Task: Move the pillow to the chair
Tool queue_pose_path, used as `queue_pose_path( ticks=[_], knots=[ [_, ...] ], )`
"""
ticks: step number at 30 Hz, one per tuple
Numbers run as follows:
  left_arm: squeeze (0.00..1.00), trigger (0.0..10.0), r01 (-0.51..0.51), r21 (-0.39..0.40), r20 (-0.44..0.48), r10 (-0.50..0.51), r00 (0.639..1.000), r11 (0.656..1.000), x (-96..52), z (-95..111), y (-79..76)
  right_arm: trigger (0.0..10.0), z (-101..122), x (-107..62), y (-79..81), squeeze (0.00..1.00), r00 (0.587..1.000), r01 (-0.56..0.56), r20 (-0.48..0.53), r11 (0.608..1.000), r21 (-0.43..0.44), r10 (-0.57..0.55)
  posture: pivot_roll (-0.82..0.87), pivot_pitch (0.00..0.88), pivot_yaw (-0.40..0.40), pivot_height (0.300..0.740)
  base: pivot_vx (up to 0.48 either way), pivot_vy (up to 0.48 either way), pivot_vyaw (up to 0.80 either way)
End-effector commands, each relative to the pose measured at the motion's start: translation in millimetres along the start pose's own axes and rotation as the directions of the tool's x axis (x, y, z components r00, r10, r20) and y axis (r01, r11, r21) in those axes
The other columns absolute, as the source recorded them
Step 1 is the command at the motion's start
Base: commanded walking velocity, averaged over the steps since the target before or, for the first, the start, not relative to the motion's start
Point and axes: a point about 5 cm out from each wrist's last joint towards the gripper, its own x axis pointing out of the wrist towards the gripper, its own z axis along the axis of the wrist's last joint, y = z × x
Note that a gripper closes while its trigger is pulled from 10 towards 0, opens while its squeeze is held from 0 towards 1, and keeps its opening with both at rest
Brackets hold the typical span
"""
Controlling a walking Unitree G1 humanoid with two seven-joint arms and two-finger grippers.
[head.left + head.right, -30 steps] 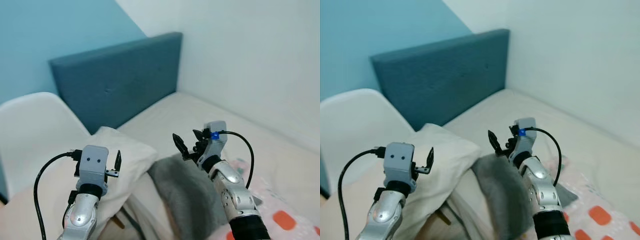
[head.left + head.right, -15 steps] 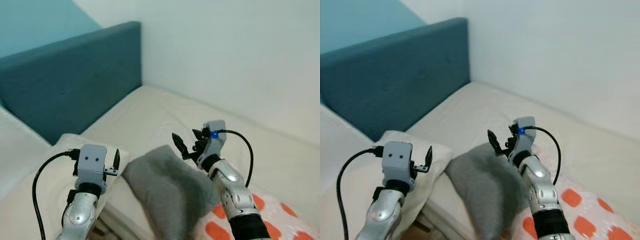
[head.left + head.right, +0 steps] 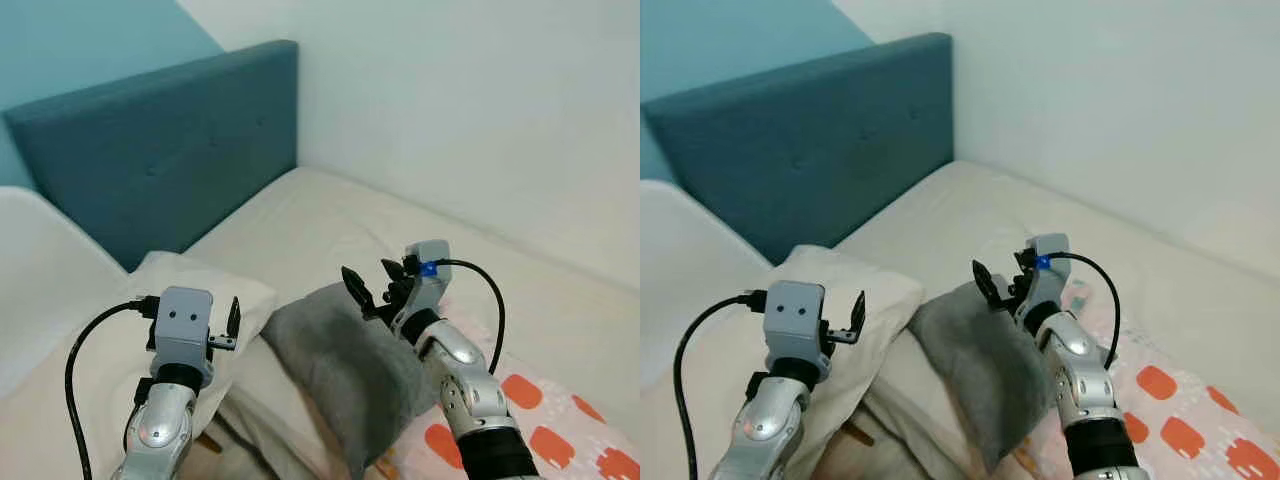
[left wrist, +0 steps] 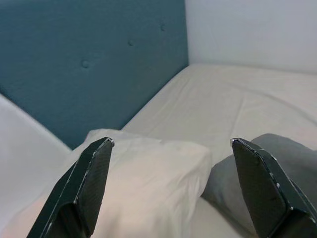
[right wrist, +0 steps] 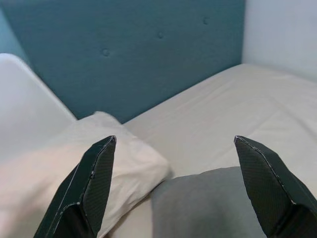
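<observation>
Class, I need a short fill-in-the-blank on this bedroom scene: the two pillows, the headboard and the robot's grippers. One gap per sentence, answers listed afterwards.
1. The pillow lying nearest the white chair is ____ in colour.
2. The grey pillow lies beside the cream pillow, on the robot's ____ side of it.
3. The upholstered headboard behind the bed is ____.
4. The fingers of the left gripper and the right gripper are ____ and hold nothing.

Missing words: cream; right; blue; open
</observation>
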Motion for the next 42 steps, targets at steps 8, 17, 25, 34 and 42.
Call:
queue_pose_path(
  ticks=[8, 17, 25, 34, 42],
  knots=[
    [0.0, 10.0, -0.001, -0.001, -0.029, 0.001, 1.0, 1.0, -0.1, -5, 0.0, 10.0, 1, 0.5, -4.1, 0.0, 1.0, 0.015, -0.007, 1.0, 0.012, -0.015, 0.07, 0.0, -0.052, 0.74, -0.404, 0.0, 0.0],
    [0.0, 10.0, -0.002, 0.007, -0.034, 0.002, 0.999, 1.0, 0.5, -5, -0.1, 10.0, 1, 0.7, -4.8, 0.0, 1.0, 0.019, -0.006, 1.0, 0.014, -0.019, 0.07, 0.0, -0.052, 0.74, -0.213, 0.0, 0.0],
    [0.0, 10.0, 0.005, 0.009, -0.04, -0.005, 0.999, 1.0, 1.0, -6, -0.7, 10.0, 0, 1.4, -5.6, 0.0, 0.999, 0.035, -0.031, 0.999, -0.011, -0.035, 0.08, 0.0, -0.053, 0.74, 0.0, 0.0, -0.19],
    [0.0, 10.0, 0.019, -0.016, -0.051, -0.019, 0.999, 1.0, 1.9, -6, -1.6, 10.0, -4, 1.7, -12.4, 0.0, 0.995, 0.085, -0.057, 0.994, 0.072, -0.081, 0.07, 0.0, -0.053, 0.74, 0.0, 0.0, -0.76],
    [0.0, 10.0, -0.046, -0.073, -0.071, 0.04, 0.997, 0.996, 2.5, -9, 6.3, 10.0, -9, 5.1, -13.1, 0.0, 0.991, 0.06, -0.127, 0.993, 0.101, -0.047, 0.07, 0.0, -0.058, 0.74, 0.12, 0.0, -0.21]
  ],
)
